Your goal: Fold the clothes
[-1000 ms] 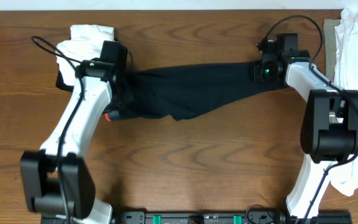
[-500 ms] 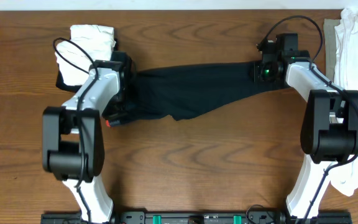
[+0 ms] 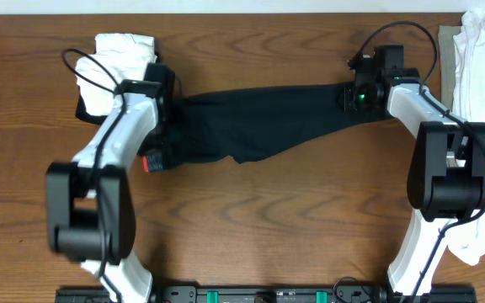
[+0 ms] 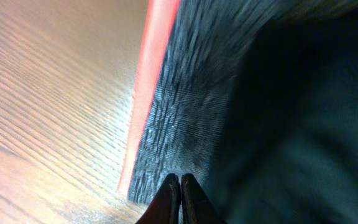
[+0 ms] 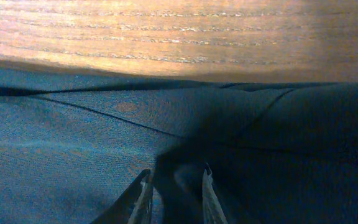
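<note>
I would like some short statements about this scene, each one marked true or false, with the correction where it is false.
1. The black leggings lie stretched out on the table. True.
2. The left gripper is wide open. False: it is shut, at the red-edged waistband.
3. A white garment lies at the table's far left. True.
4. The right gripper hangs over bare wood. False: it pinches a fold of the leggings.

A brown wooden table (image 3: 251,227) with wavy dark grain fills the view, glossy under warm light; a pale strip (image 3: 226,5) borders its far edge.
</note>
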You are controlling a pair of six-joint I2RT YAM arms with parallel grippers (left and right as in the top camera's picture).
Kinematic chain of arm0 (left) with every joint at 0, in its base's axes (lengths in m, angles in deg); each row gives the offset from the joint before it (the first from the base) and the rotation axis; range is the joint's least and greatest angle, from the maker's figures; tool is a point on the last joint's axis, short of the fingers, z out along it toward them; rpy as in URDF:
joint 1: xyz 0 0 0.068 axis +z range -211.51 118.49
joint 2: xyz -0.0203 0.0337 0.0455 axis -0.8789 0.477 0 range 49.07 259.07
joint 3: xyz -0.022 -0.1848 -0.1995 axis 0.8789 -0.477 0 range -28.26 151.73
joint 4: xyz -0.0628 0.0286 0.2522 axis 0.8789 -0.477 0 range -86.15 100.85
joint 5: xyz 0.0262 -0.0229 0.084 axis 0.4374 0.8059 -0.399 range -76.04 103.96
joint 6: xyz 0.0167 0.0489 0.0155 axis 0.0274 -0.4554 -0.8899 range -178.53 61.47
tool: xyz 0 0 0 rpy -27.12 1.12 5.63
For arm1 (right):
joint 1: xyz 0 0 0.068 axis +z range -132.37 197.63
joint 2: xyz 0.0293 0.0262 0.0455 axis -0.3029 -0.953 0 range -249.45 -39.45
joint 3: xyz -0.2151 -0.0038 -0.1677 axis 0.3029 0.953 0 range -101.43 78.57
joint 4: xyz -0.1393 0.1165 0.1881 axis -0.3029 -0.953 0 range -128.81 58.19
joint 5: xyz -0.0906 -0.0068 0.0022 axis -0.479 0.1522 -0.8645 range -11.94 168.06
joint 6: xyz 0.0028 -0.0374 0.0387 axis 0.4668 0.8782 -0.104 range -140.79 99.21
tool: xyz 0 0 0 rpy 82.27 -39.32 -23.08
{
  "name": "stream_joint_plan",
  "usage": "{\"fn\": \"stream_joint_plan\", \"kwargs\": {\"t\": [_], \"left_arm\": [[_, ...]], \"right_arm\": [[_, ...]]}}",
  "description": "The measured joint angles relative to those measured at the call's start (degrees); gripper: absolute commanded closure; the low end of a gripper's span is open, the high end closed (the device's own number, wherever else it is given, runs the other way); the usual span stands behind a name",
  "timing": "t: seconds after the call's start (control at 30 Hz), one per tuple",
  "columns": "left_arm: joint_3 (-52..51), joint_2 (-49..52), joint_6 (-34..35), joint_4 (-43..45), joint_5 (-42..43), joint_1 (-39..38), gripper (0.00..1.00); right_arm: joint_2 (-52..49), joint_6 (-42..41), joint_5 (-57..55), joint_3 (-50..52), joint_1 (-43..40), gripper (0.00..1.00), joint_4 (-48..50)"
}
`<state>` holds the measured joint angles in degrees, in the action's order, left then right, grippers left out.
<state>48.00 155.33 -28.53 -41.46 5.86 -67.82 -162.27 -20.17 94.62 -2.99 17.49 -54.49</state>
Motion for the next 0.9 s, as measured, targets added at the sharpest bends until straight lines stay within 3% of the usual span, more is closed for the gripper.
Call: {"fn": "stream_joint_plan", "kwargs": {"t": [0.27,0.9], "left_arm": [[0.2,-8.4,-2.2,7.6,-2.7,0.0,0.94],[0.2,7.6,-7.5,23.8,-5.6,0.6,0.94]], "right_arm": [[0.0,0.0,0.0,0.0,0.0,0.74,-0.2],[0.3,0.0,-1.7,-0.1,0.0,0.72,-1.7]]}}
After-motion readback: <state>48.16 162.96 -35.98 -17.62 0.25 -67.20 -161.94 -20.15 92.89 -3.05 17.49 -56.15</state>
